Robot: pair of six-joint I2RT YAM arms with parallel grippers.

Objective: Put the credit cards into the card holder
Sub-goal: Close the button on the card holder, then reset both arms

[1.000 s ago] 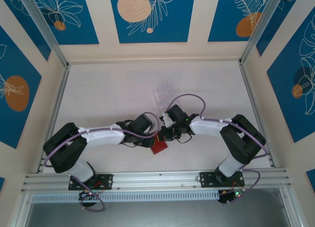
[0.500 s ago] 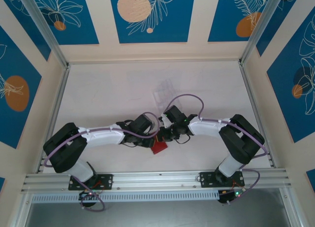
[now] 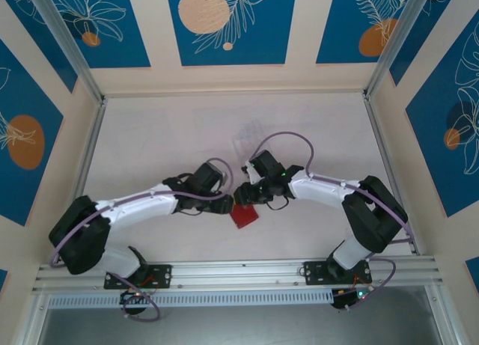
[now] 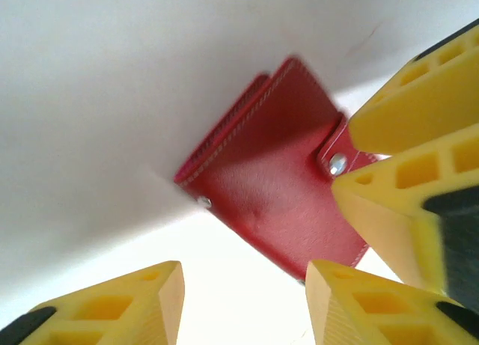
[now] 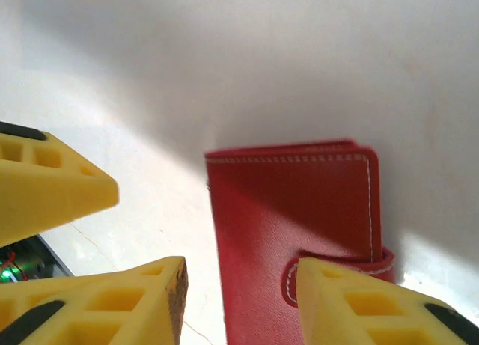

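Left wrist view gives you the holder (image 4: 277, 176) best. It is a flat red rectangle of grained leather with pale stitching along its edges. It is folded shut, and its short tab (image 4: 338, 163) is fixed by a round metal snap. It lies flat on the smooth white table (image 4: 90, 75).

In the top view you find the holder (image 3: 244, 215) at the front middle of the table, just on the near side of where the two grippers meet.

Your left gripper (image 4: 243, 274) has its yellow wedge-shaped fingers apart with nothing between them, and the holder lies beyond the tips. Your right gripper (image 5: 239, 274) is also parted and clamps nothing. One of its fingers (image 5: 367, 300) hides the tab end of the holder.

Farther back stands a clear plastic tray (image 3: 249, 135), its near end partly hidden by your right arm.
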